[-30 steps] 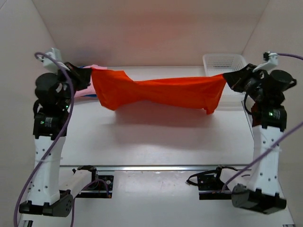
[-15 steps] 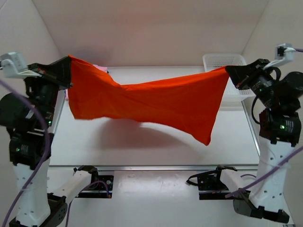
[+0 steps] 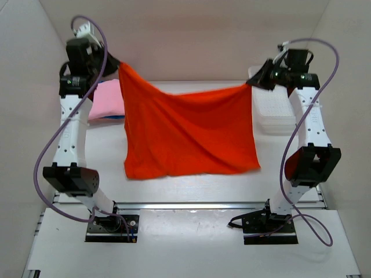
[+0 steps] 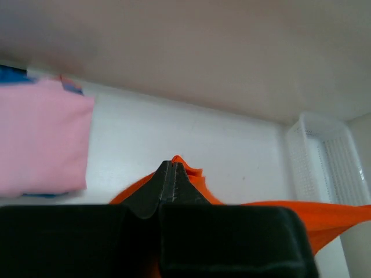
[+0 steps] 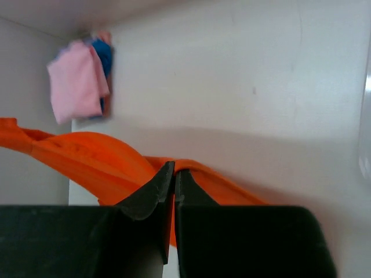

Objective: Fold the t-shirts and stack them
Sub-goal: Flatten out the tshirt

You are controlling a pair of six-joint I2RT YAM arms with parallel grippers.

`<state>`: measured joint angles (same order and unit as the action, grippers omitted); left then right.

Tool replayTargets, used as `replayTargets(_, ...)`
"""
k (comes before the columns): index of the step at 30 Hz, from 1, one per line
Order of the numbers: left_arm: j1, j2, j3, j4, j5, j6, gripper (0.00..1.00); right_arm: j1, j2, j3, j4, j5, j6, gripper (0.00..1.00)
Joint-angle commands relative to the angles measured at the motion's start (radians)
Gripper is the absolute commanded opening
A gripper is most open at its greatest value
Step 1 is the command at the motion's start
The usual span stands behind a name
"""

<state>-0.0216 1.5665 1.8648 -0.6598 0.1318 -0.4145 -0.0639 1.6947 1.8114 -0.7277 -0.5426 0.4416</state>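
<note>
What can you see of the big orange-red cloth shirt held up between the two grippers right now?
The bright orange-red cloth t-shirt hangs spread out like a curtain. The left gripper and right gripper are each shut on one top corner, and the upper edge sags between them. The soft fabric shows diagonal creases; no sleeves or collar are discernible. Its lower hem reaches down near the white table; whether it touches is unclear.

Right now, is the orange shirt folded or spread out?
Spread out. The orange shirt hangs as one open sheet, held by its top corners between the left gripper and the right gripper.
</note>
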Motion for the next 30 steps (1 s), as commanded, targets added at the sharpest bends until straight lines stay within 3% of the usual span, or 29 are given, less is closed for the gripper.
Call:
replayTargets(1,0.05,0.018,0.444,-0.035,0.043,0.026,0.0,-0.008,0.015,0.449,-0.016,-0.009,-0.005,0.0)
replayTargets(4,0.083,-0.026,0.4,0.06,0.094,-0.027,0.0,-0.095,0.074,0.529,-0.006,-0.141,0.069,0.0)
replayTargets(7,0.058,-0.094,0.292,0.074,0.111,-0.015,0.0,-0.145,0.03,0.37,0.069,-0.21,0.077,0.0)
replayTargets(11,0.043,-0.284,-0.099,0.167,0.131,-0.006,0.0,-0.165,-0.055,0.021,0.143,-0.243,0.017,0.0)
replayTargets(16,-0.008,-0.625,-0.707,0.213,0.117,-0.035,0.0,-0.178,-0.211,-0.479,0.214,-0.226,-0.047,0.0)
replayTargets(22,-0.081,-0.974,-1.246,0.204,0.08,-0.202,0.0,-0.139,-0.291,-0.826,0.18,-0.113,-0.122,0.0)
replayTargets(25,-0.135,-1.055,-1.354,0.171,0.071,-0.221,0.0,-0.128,-0.349,-0.923,0.194,-0.092,-0.109,0.0)
replayTargets(30,-0.144,-1.091,-1.334,0.158,0.098,-0.202,0.0,-0.125,-0.438,-0.954,0.182,-0.086,-0.104,0.0)
